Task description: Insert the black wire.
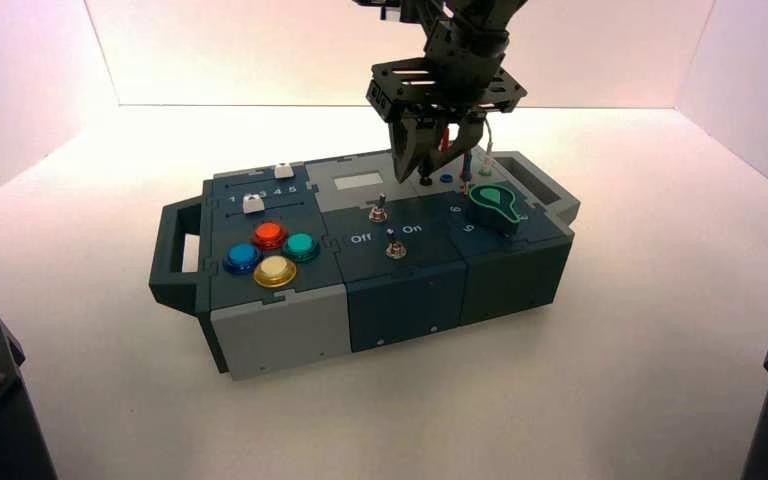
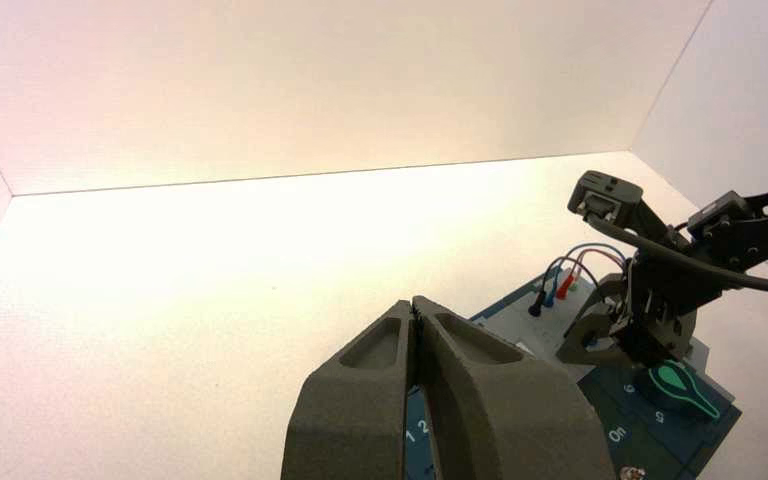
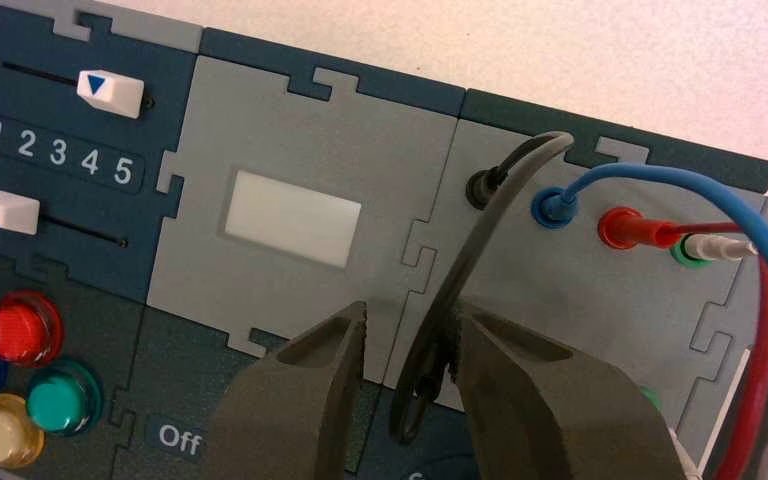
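The left pincer (image 2: 413, 305) waits outside the high view, its tips together; the left wrist view shows it in front of the slider end of the box (image 1: 280, 340).

The box stands slightly turned on the white table (image 1: 460, 420). Nearest on its left are a yellow button (image 1: 275, 271), a blue button (image 1: 243, 258), a green button (image 1: 301, 247) and a red button (image 1: 269, 235). Two toggle switches (image 1: 396, 246) stand mid-box, and a green-topped knob (image 1: 494, 205) on the right.

Farther back on the left, the nearer white slider (image 3: 6, 213) sits at the 1 end, the farther one (image 3: 112, 93) by the 5 end. A pale display (image 3: 290, 220) lies beside them.

The right pincer (image 3: 408, 315) is above the far right part, opened wide. The black wire (image 3: 490, 225) loops down between its fingers, close against one; I cannot tell where its lower end stops. Its other end is in the black socket (image 3: 480, 189). Next come blue (image 3: 558, 207), red (image 3: 632, 228) and white (image 3: 715, 247) plugs, seated in a row.

Behind stands a pale wall (image 1: 260, 55).
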{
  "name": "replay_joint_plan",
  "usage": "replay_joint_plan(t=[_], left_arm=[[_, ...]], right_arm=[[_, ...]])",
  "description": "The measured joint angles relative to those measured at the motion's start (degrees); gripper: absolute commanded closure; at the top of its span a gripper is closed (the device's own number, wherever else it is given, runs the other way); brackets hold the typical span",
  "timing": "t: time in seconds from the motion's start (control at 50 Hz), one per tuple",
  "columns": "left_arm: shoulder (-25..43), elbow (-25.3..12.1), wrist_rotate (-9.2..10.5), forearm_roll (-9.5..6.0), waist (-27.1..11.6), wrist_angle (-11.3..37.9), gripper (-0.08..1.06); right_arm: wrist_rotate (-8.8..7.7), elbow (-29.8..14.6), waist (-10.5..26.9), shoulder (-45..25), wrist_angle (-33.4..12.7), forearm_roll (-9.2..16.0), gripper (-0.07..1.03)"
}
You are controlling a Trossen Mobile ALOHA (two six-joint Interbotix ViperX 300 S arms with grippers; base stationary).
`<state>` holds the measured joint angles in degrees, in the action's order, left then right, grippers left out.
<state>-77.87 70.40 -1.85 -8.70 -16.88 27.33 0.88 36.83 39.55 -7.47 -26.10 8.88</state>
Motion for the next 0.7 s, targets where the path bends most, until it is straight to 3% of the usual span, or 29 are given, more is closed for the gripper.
replay_joint_plan(t=[0.24,0.7], left_arm=[[-0.09,0.00,0.00,-0.09,0.00,0.00,1.01],[-0.18,0.00,0.09,-0.09,0.00,0.00,1.01]], right_arm=[[1.58,-0.35,0.00,-0.09,-0.62,-3.34,0.54],[1.76,-2.02,-0.18,-0.44,-3.43,-6.15,0.54]])
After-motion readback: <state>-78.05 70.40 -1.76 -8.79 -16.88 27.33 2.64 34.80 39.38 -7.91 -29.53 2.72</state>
